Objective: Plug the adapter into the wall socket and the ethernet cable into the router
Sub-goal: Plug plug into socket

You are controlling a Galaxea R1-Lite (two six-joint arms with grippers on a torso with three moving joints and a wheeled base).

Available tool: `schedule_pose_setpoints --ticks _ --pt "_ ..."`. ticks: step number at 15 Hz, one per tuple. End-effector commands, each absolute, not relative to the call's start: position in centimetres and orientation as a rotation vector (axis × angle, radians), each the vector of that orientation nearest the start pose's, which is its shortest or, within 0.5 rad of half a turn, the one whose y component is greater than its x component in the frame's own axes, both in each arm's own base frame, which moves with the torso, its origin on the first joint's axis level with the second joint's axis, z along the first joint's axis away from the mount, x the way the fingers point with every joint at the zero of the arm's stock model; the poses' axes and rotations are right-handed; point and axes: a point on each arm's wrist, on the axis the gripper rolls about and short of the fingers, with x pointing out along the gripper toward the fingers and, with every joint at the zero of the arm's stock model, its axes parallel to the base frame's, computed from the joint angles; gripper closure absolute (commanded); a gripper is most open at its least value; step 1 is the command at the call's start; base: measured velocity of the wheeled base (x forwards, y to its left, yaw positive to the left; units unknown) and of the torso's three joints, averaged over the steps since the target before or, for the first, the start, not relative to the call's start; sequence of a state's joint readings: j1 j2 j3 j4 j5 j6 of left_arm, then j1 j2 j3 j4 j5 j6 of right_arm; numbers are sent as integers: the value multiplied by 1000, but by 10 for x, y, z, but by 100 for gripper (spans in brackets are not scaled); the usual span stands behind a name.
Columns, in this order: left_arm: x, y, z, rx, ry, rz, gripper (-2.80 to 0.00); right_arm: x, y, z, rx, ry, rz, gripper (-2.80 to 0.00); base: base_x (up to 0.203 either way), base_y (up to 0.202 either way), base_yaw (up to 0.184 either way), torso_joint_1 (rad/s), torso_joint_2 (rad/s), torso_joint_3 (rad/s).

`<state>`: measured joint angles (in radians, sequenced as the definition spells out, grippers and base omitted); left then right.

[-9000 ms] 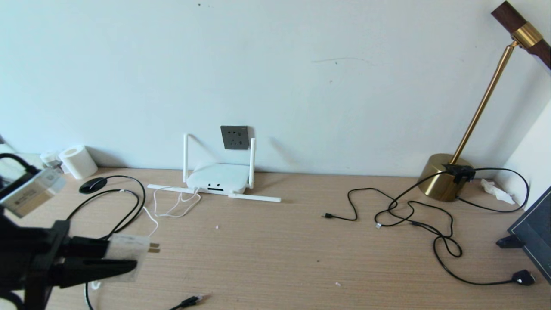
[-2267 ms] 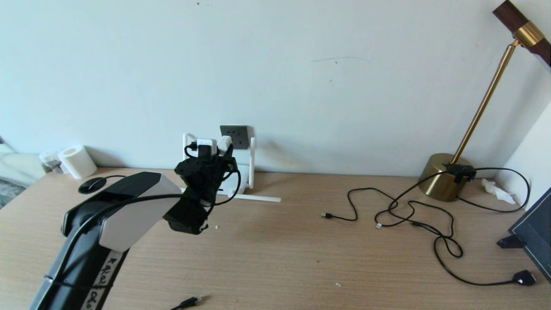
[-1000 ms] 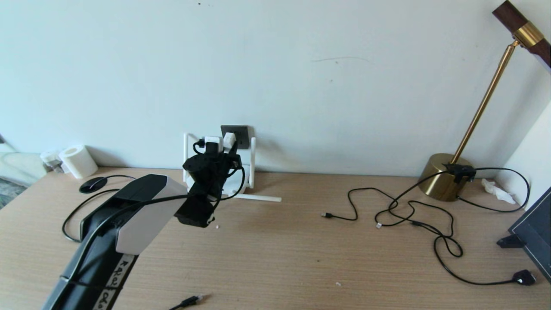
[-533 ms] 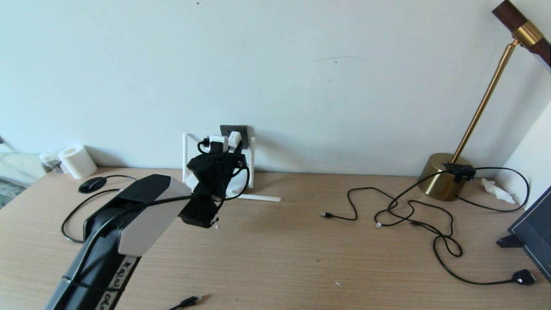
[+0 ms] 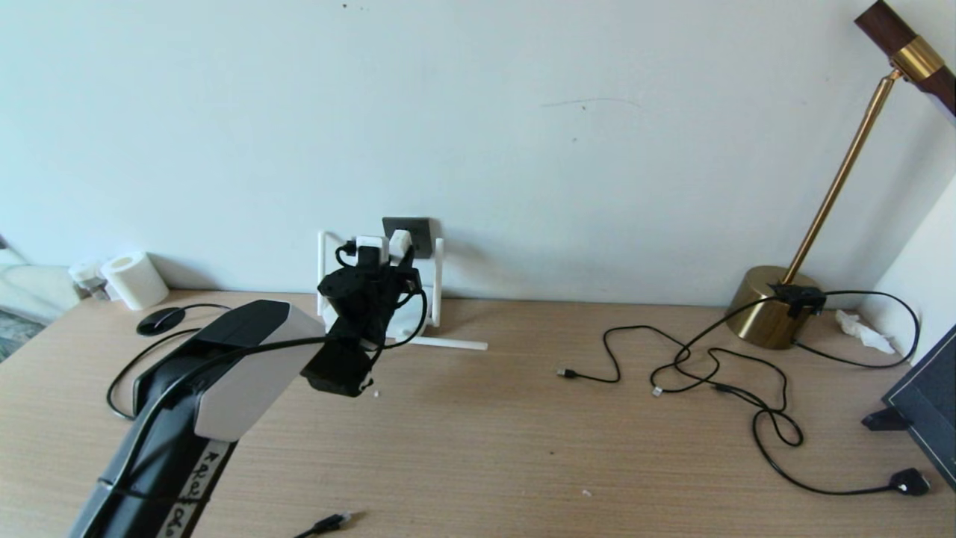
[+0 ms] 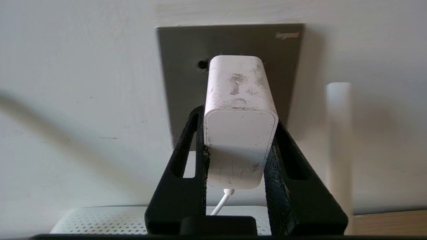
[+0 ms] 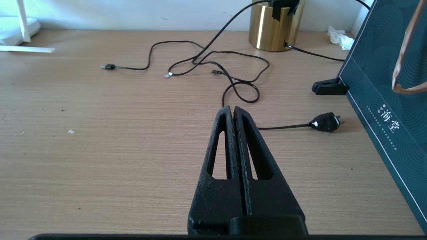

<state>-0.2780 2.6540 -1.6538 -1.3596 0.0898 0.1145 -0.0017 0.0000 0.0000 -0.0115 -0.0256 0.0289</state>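
Since half a second ago the left tool (image 5: 396, 250) has slipped slightly back toward the lower left of the head frame, and nine seconds ago it hung low at the left edge with the adapter clear of the wall. Now the left tool (image 6: 238, 133) is clenched on the adapter (image 6: 241, 126), its black ribbed fingers (image 6: 277, 173) pressed to both flanks of the scuffed white block. The adapter's far end lies against the face of the wall socket (image 6: 186, 73), a dark grey matte plate; one round plug hole shows just beside the adapter's upper corner, and whether the prongs are seated cannot be told. A thin white cord (image 6: 220, 201) drops from the adapter's near end. In the head view the adapter (image 5: 399, 243) sits at the socket (image 5: 415, 233), centre of the frame, with bare wall above and to the right.

Below it lies the router (image 6: 100, 221), white with a dotted perforated top, one smooth stick antenna (image 6: 338, 146) standing upright right of the socket. The ethernet cable (image 5: 328, 523) rests at the bottom edge of the head frame, well apart from the router (image 5: 414, 317), with open wood-grain table (image 5: 485, 433) between them.

The right tool (image 7: 233, 111) is closed on nothing, low over the table, near thin black cables (image 7: 213, 66) and a brass lamp base (image 7: 273, 28).
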Motion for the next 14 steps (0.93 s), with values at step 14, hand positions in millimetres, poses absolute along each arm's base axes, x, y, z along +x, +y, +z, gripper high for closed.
schedule_pose_setpoints --ticks 14 --pt "502 -125 71 54 -360 -136 0 -23 -1 77 29 -13 -27 0 0 0 0 0 0 0"
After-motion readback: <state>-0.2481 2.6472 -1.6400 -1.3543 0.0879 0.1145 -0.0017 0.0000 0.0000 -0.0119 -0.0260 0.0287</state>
